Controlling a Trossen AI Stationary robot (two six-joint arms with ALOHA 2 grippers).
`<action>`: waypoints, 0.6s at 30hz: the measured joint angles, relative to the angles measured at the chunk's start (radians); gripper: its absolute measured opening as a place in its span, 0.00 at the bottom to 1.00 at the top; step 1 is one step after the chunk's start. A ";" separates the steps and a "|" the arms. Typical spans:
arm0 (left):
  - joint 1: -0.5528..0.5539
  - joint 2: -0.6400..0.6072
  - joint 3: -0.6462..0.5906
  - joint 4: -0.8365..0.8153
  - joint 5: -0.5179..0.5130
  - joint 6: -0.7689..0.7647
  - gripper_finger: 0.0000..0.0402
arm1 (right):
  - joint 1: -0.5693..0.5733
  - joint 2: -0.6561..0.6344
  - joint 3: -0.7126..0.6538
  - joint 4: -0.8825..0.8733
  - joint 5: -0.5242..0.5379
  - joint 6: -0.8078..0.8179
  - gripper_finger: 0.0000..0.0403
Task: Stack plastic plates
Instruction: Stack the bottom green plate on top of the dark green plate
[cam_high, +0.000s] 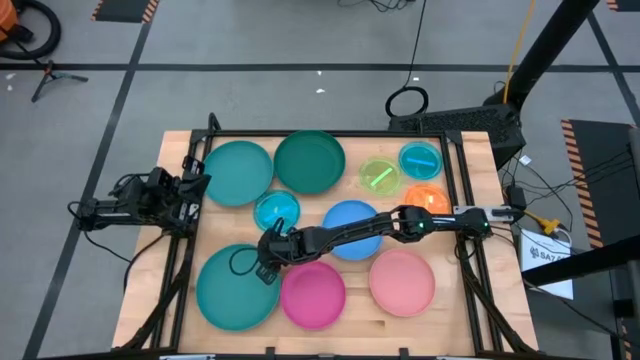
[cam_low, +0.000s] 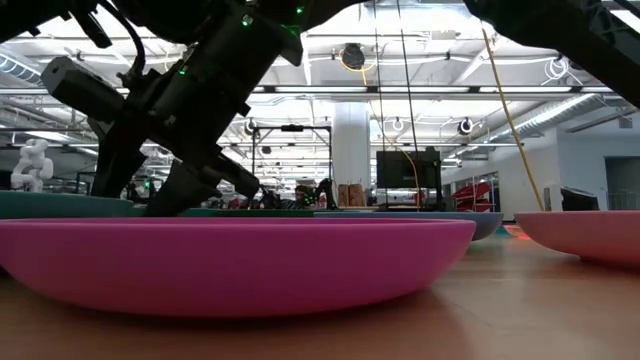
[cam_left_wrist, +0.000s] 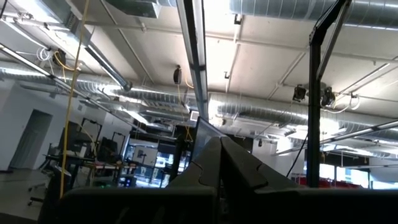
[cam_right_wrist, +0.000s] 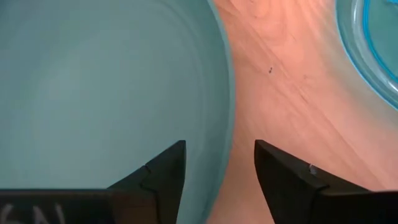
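Observation:
Ten round plates lie singly on the wooden table. Along the far side are a teal one (cam_high: 238, 172), a dark teal one (cam_high: 310, 162), a lime one (cam_high: 380, 176) and a small cyan one (cam_high: 420, 160). In the middle are an orange one (cam_high: 425, 197), a blue one (cam_high: 352, 228) and another small cyan one (cam_high: 277, 210). Near me are a large teal plate (cam_high: 237, 287), a magenta plate (cam_high: 313, 293) and a pink plate (cam_high: 402, 281). My right gripper (cam_high: 268, 264) is open and reaches in from the right. It straddles the large teal plate's rim (cam_right_wrist: 225, 112), one finger over the bowl and one over the wood. My left gripper (cam_high: 195, 186) is shut and waits at the left edge.
A dark metal frame (cam_high: 462, 180) borders the table. The right arm (cam_high: 400, 222) lies across the blue plate. In the low view the magenta plate (cam_low: 230, 260) fills the foreground and the pink plate (cam_low: 590, 235) sits at the right. Bare wood (cam_high: 350, 262) shows between the near plates.

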 joint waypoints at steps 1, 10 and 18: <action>0.000 0.000 0.000 0.000 0.000 0.000 0.02 | 0.000 0.000 0.000 0.001 0.001 0.006 0.43; 0.000 0.000 0.000 0.000 0.000 -0.004 0.02 | -0.005 0.000 0.000 0.011 0.001 0.044 0.24; 0.000 0.000 0.000 0.001 0.000 -0.008 0.02 | -0.005 0.000 0.000 0.116 -0.001 0.046 0.03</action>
